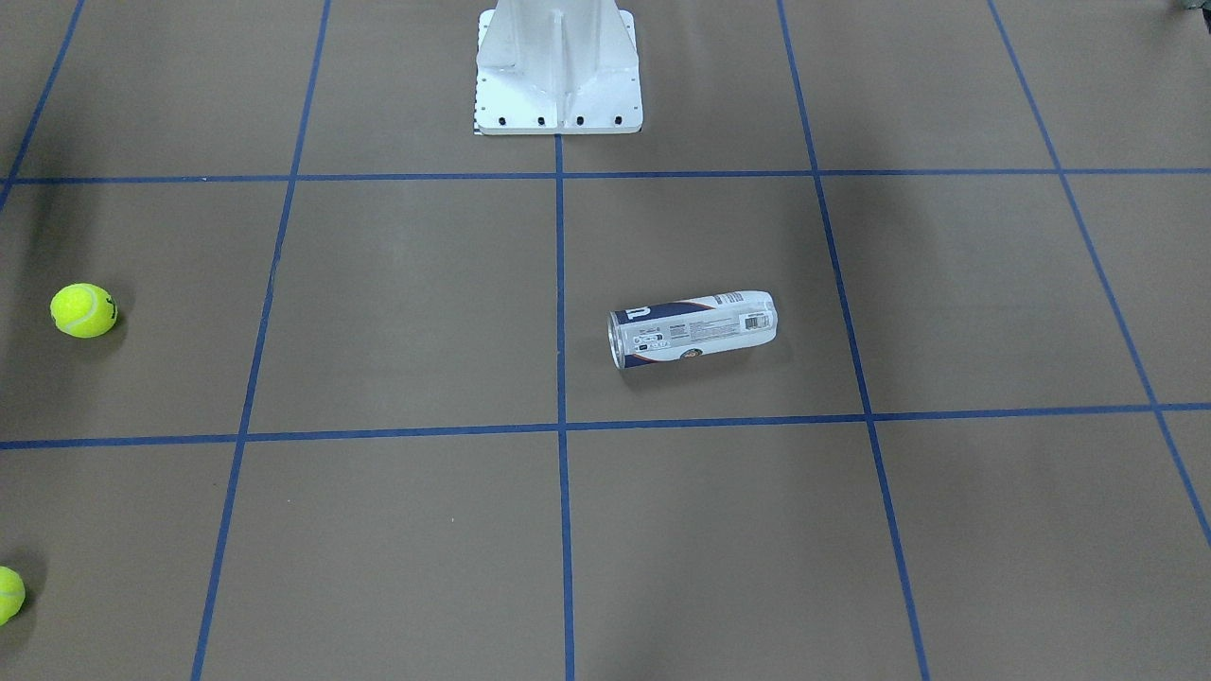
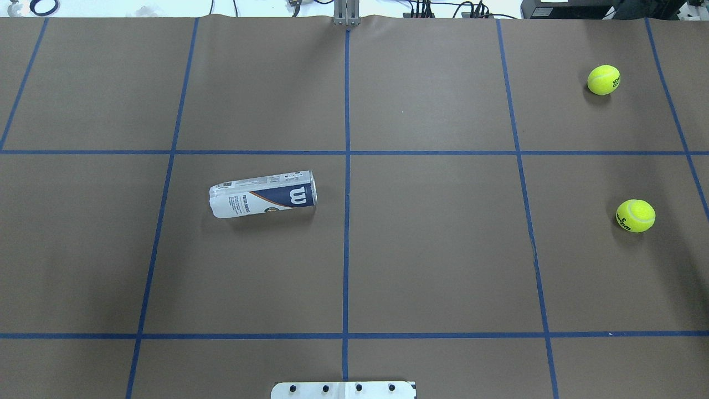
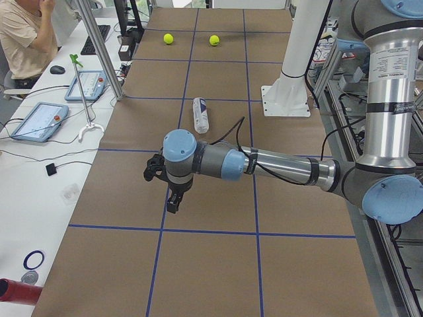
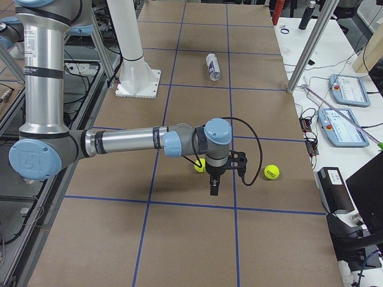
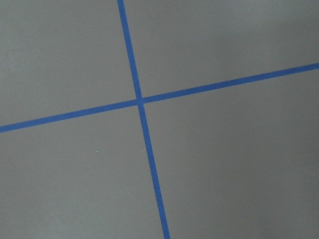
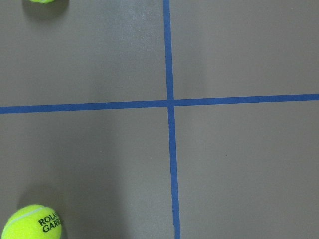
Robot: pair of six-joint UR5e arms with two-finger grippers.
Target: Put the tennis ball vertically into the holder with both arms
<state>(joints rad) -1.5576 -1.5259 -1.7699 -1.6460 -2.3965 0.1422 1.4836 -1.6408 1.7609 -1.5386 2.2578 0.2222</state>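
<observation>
Exterior left, left gripper (image 3: 172,207): hanging above the table (image 2: 443,249), touching nothing; finger gap impossible to tell.
Right gripper (image 4: 213,189): hovering near two tennis balls (image 2: 635,215), touching nothing; spread equally unclear.
Holder (image 2: 263,195): lying on its side, well apart from both grippers.

Tennis ball (image 1: 9,596) — cut by left edge.
</observation>
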